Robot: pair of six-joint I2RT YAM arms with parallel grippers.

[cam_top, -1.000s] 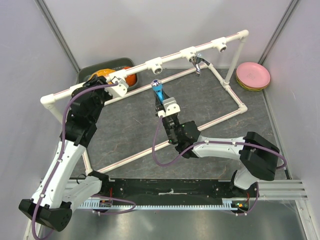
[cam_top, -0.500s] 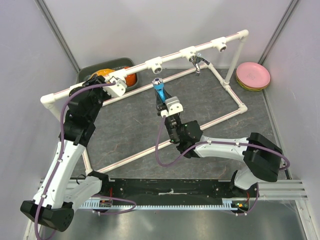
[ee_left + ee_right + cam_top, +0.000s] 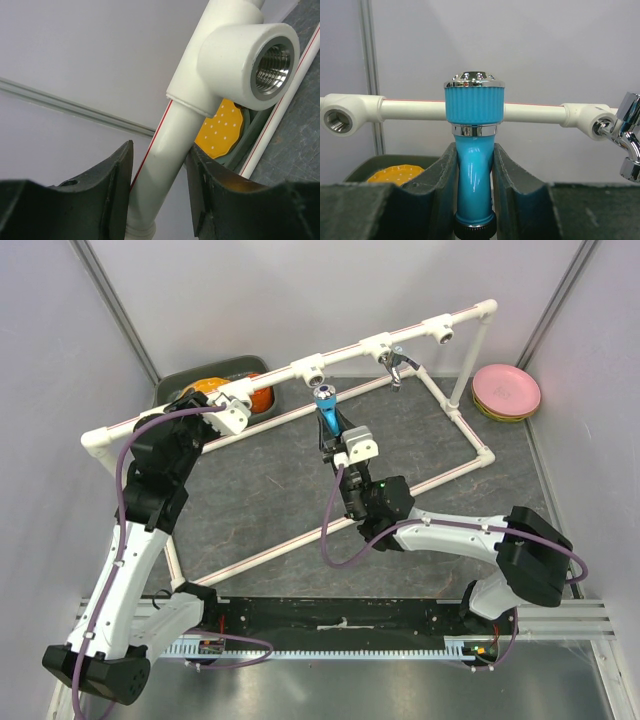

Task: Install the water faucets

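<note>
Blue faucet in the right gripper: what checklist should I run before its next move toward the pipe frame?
1. Blue faucet held by the right gripper: ok, the fingers are closed on its body below the knob.
2. Threaded end aimed at a socket: cannot tell, that end is hidden in every view.
3. A free tee socket available: ok, its opening is empty.
4. Left gripper steadying the top pipe: ok, its fingers sit close against both sides.
5. Chrome faucet out of the way: ok, it is seated in a socket further right, apart from the blue one.
</note>
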